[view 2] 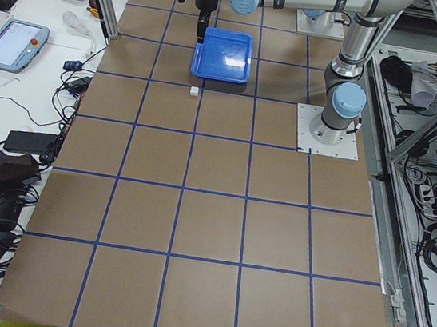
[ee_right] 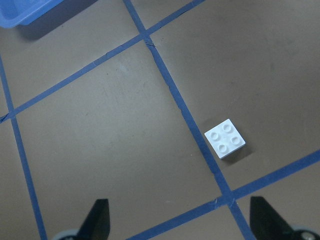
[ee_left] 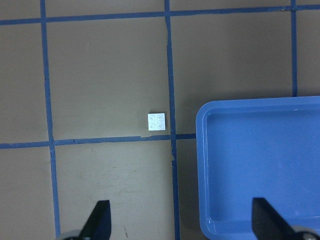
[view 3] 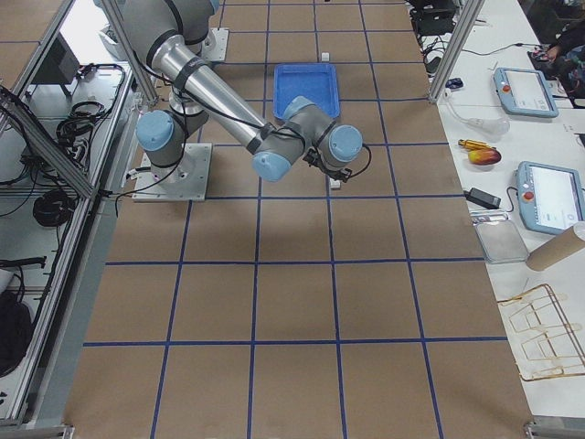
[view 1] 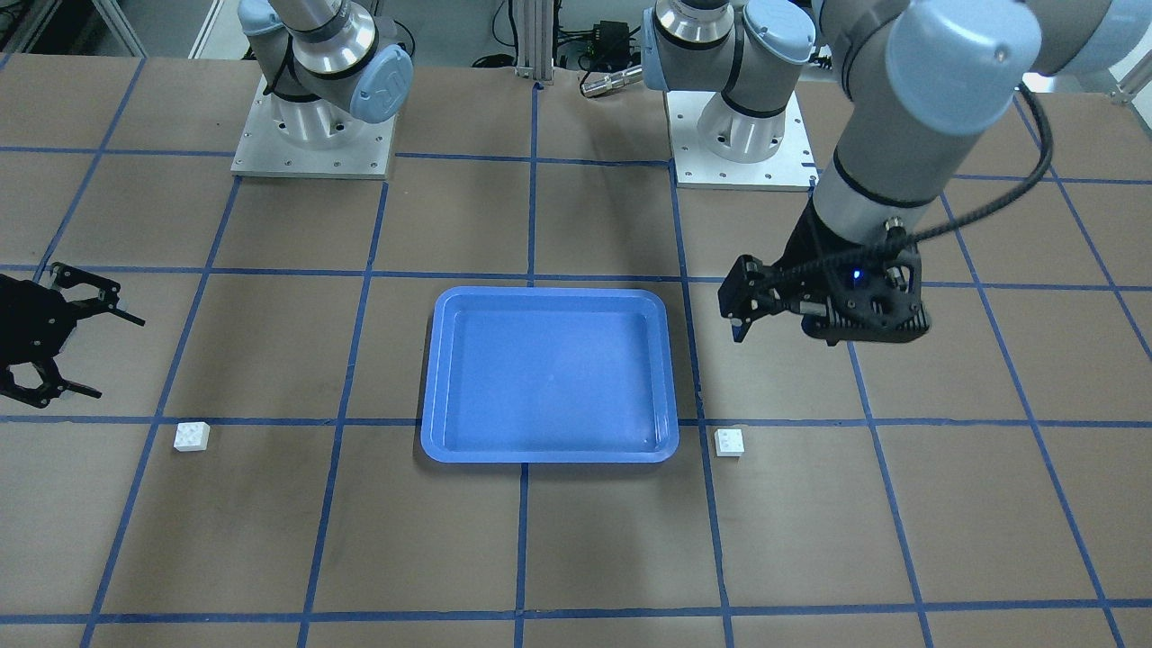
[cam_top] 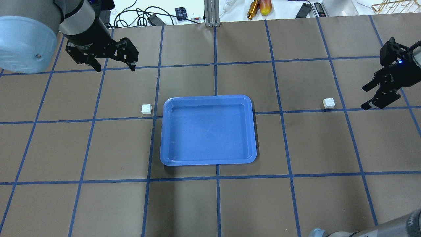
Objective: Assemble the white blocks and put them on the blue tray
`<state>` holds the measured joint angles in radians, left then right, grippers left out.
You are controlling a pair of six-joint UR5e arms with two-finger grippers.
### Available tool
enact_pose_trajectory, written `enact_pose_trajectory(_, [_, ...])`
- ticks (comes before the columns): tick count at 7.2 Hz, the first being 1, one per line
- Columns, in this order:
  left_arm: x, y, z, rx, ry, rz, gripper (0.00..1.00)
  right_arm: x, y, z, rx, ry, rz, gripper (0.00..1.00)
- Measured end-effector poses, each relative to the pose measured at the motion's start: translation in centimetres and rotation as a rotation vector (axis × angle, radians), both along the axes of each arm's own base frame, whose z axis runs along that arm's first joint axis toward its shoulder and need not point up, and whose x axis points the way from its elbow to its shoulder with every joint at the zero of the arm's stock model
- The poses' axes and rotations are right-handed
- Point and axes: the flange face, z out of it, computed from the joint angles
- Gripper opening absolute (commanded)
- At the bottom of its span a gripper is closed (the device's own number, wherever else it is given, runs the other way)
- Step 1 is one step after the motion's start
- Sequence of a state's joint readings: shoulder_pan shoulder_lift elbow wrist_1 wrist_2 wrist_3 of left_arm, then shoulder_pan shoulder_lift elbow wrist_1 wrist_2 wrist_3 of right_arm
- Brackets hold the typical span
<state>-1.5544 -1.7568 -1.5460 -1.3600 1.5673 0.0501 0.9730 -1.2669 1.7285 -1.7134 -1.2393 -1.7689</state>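
On my screens the blue tray (cam_top: 208, 131) lies flat at the middle of the table (cam_top: 210, 204). Both blocks sit on the table outside it, studs up. The left white block (cam_top: 146, 109) is just beside the tray's far left corner, not touching it, and the right white block (cam_top: 329, 103) is well apart on the other side. My left gripper (cam_top: 115, 67) hangs over the table beyond the left white block, jaws spread wide and holding nothing. My right gripper (cam_top: 365, 98) hovers just outboard of the right white block, likewise spread and holding nothing.

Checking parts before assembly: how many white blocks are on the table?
2. One small white studded block lies beside the blue plastic tray's left edge; the other lies well right of it.
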Motion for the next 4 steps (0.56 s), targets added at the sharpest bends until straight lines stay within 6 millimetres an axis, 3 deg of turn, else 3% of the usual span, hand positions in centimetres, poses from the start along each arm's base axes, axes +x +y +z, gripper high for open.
enact_pose_trajectory(2, [0.2,-4.0,-7.1,0.042,-0.001,-0.011,1.00,-0.5,-1.4,-2.4,-0.048,-0.062,0.097,1.00])
enact_pose_trajectory(4, [0.2,-5.2,-12.2,0.080,-0.003,-0.038,1.00,-1.3,-3.2,-4.3,-0.114,-0.111,0.201,1.00])
